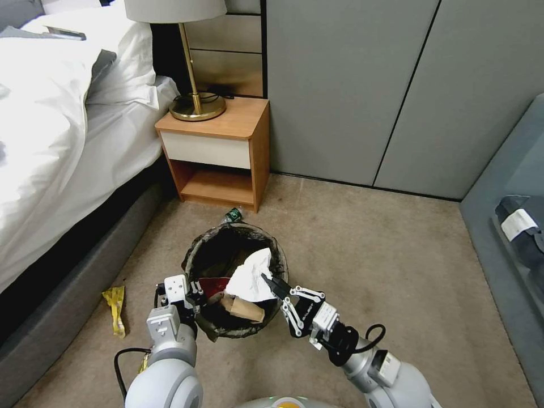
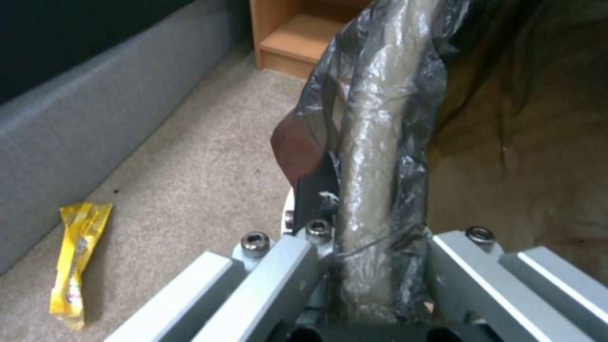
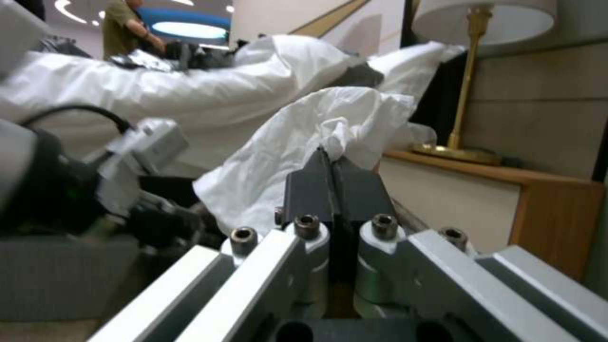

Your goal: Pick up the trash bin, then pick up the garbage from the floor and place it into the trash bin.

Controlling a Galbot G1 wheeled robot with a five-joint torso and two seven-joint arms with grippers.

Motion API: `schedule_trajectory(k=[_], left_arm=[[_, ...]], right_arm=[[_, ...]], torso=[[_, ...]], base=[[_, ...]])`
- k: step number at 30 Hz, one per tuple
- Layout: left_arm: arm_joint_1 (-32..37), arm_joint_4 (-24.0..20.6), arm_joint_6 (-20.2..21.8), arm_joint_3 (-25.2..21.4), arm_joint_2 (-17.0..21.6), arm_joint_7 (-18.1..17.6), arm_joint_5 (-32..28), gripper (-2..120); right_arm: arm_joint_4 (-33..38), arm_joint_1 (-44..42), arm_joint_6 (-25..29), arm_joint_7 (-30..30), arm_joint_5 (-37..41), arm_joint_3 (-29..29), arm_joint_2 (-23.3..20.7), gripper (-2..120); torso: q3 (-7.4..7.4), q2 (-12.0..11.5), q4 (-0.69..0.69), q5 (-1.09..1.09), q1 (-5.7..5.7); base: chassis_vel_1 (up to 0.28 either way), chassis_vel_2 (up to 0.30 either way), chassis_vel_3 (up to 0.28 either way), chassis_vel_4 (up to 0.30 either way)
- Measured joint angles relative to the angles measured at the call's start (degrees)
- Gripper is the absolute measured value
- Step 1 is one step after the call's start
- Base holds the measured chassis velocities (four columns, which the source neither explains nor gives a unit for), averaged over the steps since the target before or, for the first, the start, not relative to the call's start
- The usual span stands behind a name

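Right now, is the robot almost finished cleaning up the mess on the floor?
Not quite. Done: the left gripper holds the trash bin by its rim, and a brown paper scrap and a red wrapper lie inside. In hand: the right gripper is shut on white tissue over the bin's opening. Left: a yellow wrapper by the bed and a small bottle beside the nightstand.

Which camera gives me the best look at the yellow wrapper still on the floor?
The left wrist view: the yellow wrapper lies close and whole on the carpet beside the bed base. The head view shows it smaller, left of the trash bin. The right wrist view faces the white tissue.
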Motion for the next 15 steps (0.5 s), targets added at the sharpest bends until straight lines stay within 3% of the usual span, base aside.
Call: schedule_trajectory(k=[6, 15], left_arm=[[0.6, -0.5, 0.0, 0.3, -0.1, 0.0, 0.4, 0], [1.1, -1.0, 0.0, 0.9, -0.2, 0.0, 0.5, 0]], right_arm=[[-3.9, 2.4, -1.5, 0.8, -0.2, -1.4, 0.8, 4], [-8.5, 5.1, -2.8, 4.1, -3.0, -4.1, 2.3, 39]], torso=[[0.00, 0.0, 0.01, 0.00, 0.00], [0.00, 0.0, 0.00, 0.00, 0.00]], base=[[0.000, 0.000, 0.000, 0.000], [0.000, 0.000, 0.000, 0.000]])
